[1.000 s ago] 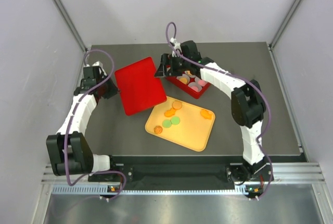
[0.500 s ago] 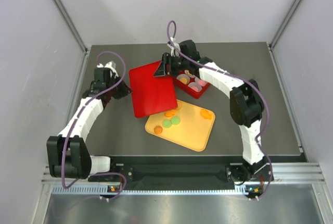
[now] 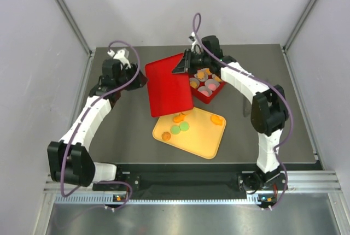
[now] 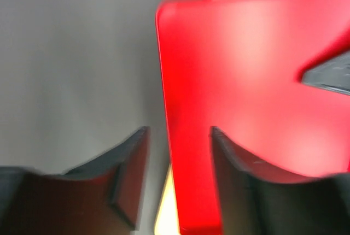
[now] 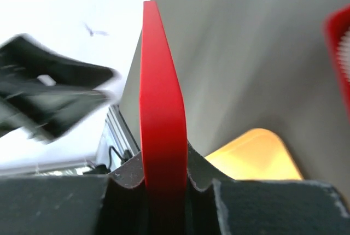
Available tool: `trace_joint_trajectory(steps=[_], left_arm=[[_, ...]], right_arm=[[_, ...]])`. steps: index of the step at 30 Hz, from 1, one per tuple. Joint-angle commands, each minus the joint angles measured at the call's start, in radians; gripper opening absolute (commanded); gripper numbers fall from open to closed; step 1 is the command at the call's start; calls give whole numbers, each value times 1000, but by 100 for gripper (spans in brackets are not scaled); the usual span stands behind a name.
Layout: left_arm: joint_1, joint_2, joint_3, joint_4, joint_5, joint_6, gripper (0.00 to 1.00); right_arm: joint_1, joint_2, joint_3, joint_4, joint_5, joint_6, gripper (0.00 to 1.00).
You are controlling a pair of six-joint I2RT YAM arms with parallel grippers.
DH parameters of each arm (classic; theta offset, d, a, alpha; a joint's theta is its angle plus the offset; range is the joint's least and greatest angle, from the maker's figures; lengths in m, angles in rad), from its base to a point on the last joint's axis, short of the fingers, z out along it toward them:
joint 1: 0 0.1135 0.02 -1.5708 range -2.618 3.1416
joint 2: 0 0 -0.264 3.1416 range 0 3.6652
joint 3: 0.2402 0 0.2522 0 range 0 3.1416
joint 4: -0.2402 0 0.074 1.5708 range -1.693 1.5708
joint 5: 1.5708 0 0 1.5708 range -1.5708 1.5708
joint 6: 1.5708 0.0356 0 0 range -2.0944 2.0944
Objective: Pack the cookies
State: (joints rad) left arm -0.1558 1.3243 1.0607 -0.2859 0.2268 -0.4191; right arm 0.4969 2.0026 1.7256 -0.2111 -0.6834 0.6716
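A flat red lid (image 3: 168,84) hangs tilted between the arms, its lower edge over the yellow tray (image 3: 205,142). My right gripper (image 3: 184,65) is shut on the lid's far right corner; in the right wrist view the lid (image 5: 162,109) stands edge-on, clamped at the gripper (image 5: 163,176). My left gripper (image 3: 142,80) is open at the lid's left edge, and that edge (image 4: 186,153) runs between the spread fingers (image 4: 130,169). Several cookies (image 3: 176,130) lie on the tray, mostly orange, two green. More cookies (image 3: 205,89), orange and pink, sit in the red box (image 3: 211,98).
The red box stands just right of the lid, under the right arm's forearm. The yellow tray (image 5: 257,156) lies on the dark table (image 3: 120,131) near its front edge. Grey walls close in on three sides. The left arm (image 5: 49,101) shows blurred beyond the lid.
The lid has travelled right and back toward the red box. My right gripper closed on its corner, and my left gripper opened and let go of its left edge.
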Motion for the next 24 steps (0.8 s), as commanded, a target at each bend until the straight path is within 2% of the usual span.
trace_joint_trajectory(steps=[1, 3, 7, 8, 12, 13, 15, 17, 18, 19, 24], left_arm=[[-36, -59, 96, 73, -50, 120, 58], [-103, -88, 91, 77, -85, 153, 67], [-286, -170, 61, 91, -185, 325, 71], [-366, -186, 36, 97, -216, 356, 71], [-569, -261, -51, 184, -418, 512, 73], [-606, -279, -71, 227, -505, 576, 73], [-700, -292, -135, 277, -573, 643, 74], [-778, -304, -213, 407, -651, 724, 76], [-801, -307, -247, 454, -679, 799, 84], [-845, -309, -281, 569, -732, 839, 85], [-933, -306, -479, 907, -794, 1115, 86]], right_arm=[[-76, -76, 5, -8, -33, 63, 3], [-107, -85, 9, -33, -34, 75, 1], [-144, -94, 38, -79, -36, 98, 0], [-149, -97, 43, -92, -38, 100, 0], [-169, -125, 34, -112, -24, 105, 0], [-175, -130, 26, -116, -24, 111, 0], [-179, -139, 23, -116, -18, 121, 0], [-179, -145, 29, -106, -18, 143, 0], [-178, -148, 32, -100, -21, 157, 0], [-178, -151, 38, -99, -21, 164, 0], [-181, -183, 42, -113, 22, 175, 0]])
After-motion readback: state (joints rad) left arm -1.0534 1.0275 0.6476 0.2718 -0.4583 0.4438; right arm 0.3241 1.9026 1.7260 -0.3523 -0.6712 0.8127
